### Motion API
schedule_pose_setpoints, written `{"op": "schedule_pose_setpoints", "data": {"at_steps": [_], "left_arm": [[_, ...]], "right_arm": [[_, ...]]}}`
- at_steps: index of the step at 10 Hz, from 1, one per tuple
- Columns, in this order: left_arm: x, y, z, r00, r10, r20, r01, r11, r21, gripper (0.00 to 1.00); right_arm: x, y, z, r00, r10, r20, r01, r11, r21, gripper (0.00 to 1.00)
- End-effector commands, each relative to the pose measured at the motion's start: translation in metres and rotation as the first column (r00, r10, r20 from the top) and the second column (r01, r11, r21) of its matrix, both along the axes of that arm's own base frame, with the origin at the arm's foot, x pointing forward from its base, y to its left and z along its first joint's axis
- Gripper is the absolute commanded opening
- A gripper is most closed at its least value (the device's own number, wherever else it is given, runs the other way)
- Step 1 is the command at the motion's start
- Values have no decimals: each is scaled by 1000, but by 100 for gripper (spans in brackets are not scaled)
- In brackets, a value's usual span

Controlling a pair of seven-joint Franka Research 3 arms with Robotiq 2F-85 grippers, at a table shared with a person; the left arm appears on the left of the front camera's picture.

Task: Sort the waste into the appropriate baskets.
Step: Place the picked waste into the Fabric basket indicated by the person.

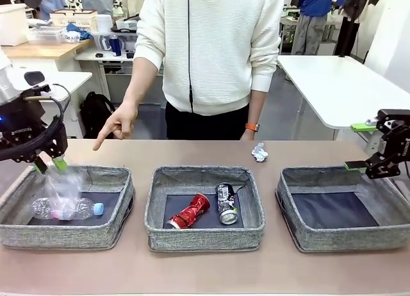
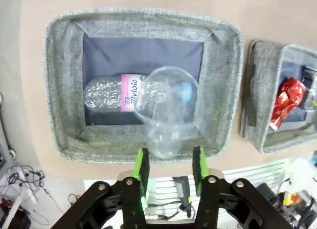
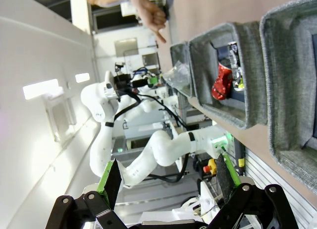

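Observation:
My left gripper (image 1: 51, 163) hangs over the far left corner of the left basket (image 1: 64, 235), its jaws apart. A clear plastic cup (image 1: 64, 182) is just below its tips, above the clear bottle (image 1: 64, 209) with pink label lying in that basket. In the left wrist view the cup (image 2: 166, 107) has its base at the fingertips of the gripper (image 2: 171, 162), with a gap on one side. A crushed red can (image 1: 190, 213) and a dark can (image 1: 226, 203) lie in the middle basket (image 1: 205, 237). The paper wad (image 1: 259, 153) rests on the table. My right gripper (image 1: 359, 146) is open above the right basket (image 1: 346, 238).
A person stands at the far side, one hand (image 1: 118, 124) pointing down toward the table behind the left basket. The right basket's dark bottom is bare. Open tabletop runs along the front edge and between the baskets.

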State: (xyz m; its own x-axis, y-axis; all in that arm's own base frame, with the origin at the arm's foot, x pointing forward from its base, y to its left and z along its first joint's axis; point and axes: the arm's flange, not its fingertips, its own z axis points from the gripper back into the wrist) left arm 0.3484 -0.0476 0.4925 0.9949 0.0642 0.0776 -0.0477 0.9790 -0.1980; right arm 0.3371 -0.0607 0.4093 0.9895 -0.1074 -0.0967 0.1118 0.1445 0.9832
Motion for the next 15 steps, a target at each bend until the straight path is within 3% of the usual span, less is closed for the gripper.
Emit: {"op": "schedule_pose_setpoints", "data": {"at_steps": [1,5,7,8,9,10,12,13,15], "left_arm": [[-3,3,-4,999,24,27,-22,999,-46,100],[-4,0,0,1000,-2,19,3,997,-79,100],[-4,3,6,999,-37,6,37,977,-210,100],[-5,10,12,996,-86,15,85,908,-411,100],[-6,23,17,988,-138,69,149,738,-658,100],[-5,36,15,983,-169,77,165,603,-780,100],[-11,59,-6,967,-216,135,223,469,-855,100],[-17,67,-17,975,-164,151,210,455,-865,100],[-34,94,-34,979,24,204,185,331,-925,100]], "right_arm": [[2,-1,5,1000,2,-7,-2,1000,10,100],[2,-1,5,1000,2,-7,-2,1000,10,100],[2,-1,5,1000,2,-7,-2,1000,10,100],[2,-1,5,1000,2,-7,-2,1000,10,100],[2,-1,5,1000,2,-7,-2,1000,10,100],[2,-1,5,1000,2,-7,-2,1000,10,100],[2,-1,5,1000,2,-7,-2,1000,10,100],[2,-1,5,1000,2,-7,-2,1000,10,100],[2,-1,5,1000,2,-7,-2,1000,10,100]]}}
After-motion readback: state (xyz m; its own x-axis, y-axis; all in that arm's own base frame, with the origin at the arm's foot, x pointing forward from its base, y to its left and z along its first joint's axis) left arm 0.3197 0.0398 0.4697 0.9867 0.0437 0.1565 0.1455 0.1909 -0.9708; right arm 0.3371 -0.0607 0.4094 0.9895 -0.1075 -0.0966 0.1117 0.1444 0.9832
